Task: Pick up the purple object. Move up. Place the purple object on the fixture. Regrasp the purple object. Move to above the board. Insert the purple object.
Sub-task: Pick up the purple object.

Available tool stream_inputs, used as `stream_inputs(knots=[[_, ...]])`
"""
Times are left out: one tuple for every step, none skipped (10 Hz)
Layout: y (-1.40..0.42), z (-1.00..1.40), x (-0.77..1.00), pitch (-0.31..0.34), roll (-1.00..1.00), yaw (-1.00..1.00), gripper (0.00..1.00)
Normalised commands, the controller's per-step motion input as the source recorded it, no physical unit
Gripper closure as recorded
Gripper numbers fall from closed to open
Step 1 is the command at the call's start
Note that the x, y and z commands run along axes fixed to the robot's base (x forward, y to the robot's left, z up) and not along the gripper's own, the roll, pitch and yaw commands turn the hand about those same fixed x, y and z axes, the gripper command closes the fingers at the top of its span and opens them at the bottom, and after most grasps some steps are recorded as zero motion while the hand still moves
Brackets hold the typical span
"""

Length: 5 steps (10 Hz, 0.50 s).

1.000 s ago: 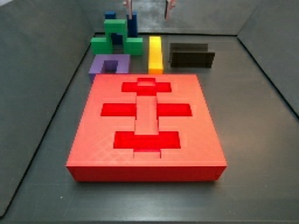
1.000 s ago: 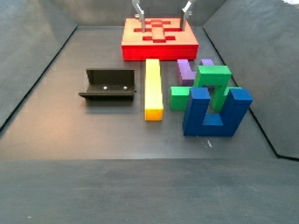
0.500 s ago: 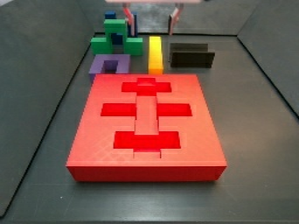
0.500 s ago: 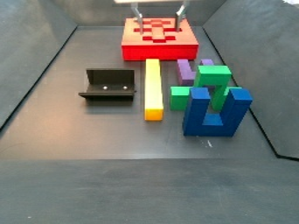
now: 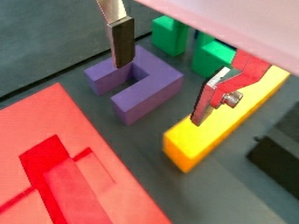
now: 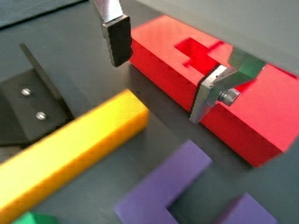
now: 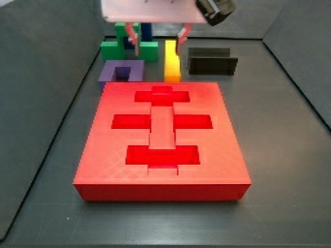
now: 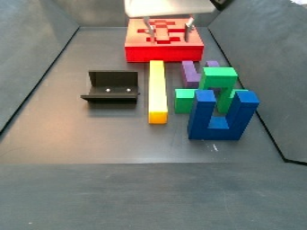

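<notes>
1. Two silver fingers with dark pads are seen spread apart and empty in both wrist views; the hand (image 5: 170,66) is open and held above the purple object (image 5: 135,83), nothing being gripped between the plates.
2. The purple object (image 7: 122,72) is found lying flat on the table (image 7: 278,136), close beside the board (image 7: 162,136) at the board's far edge in a side view, with the yellow bar (image 7: 172,60) just beside it and the green block (image 7: 130,44) behind.
3. The piece is judged to be rigid, light moulded plastic with smooth faces, so slipping is thought more likely than crushing. A grasp across one prong, or across the two flat outer walls, is judged best, with the pads set squarely on parallel faces.
4. The fixture (image 8: 110,88) is seen standing well apart on the other side of the yellow bar.
5. In both side views the fingertips are small and visible below the hand's body, well above the height of the purple object.
6. In a side view the purple object (image 8: 189,71) is largely hidden behind the green block.
</notes>
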Motion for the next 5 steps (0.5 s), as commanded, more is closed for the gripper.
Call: stream_inputs(knots=[[-0.03,-0.25,-0.34,-0.243,-0.05,0.0,0.0],[0.0,-0.24,-0.28,-0.169,-0.03,0.0,0.0],[0.0,-0.15,-0.21,-0.089,0.0,0.0,0.0],[0.0,-0.13,-0.15,-0.043,0.0,0.0,0.0],[0.0,-0.15,-0.2,-0.083,-0.02,0.0,0.0]])
